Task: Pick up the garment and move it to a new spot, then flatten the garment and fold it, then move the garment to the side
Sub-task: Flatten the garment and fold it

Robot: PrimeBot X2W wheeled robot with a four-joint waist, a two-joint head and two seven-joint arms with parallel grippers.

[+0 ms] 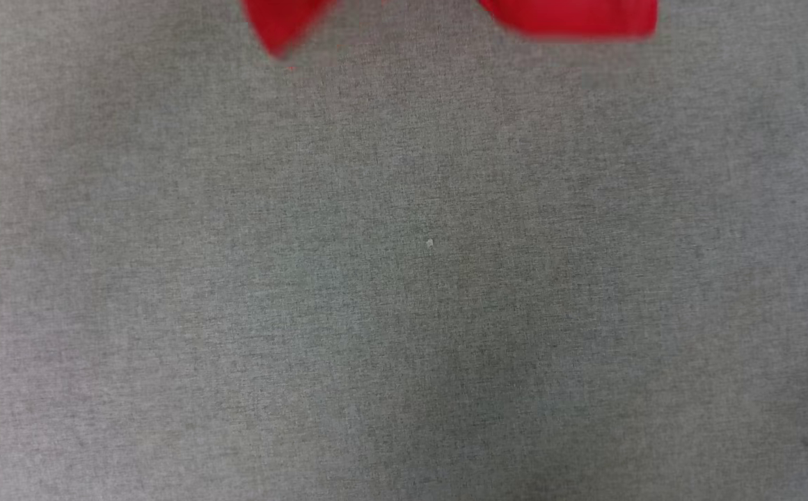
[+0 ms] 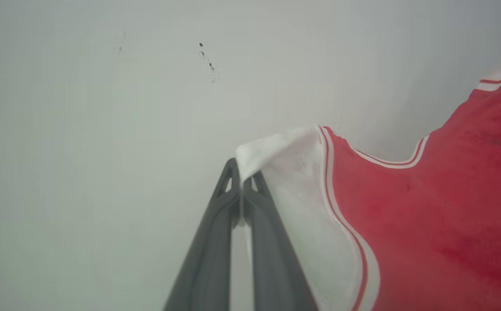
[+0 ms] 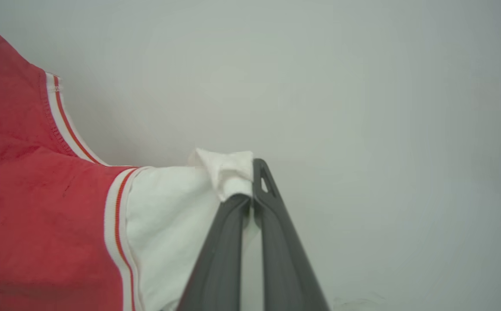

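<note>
At both sleeves, red jersey T-shirt (image 2: 427,216) gripped

Head view: two blurred red parts at the top, grey cloth (image 1: 404,278) below. Left wrist view: left gripper (image 2: 242,179) clamped on a white sleeve (image 2: 293,194). Right wrist view: right gripper (image 3: 250,196) clamped on the other white sleeve (image 3: 168,207)
</note>
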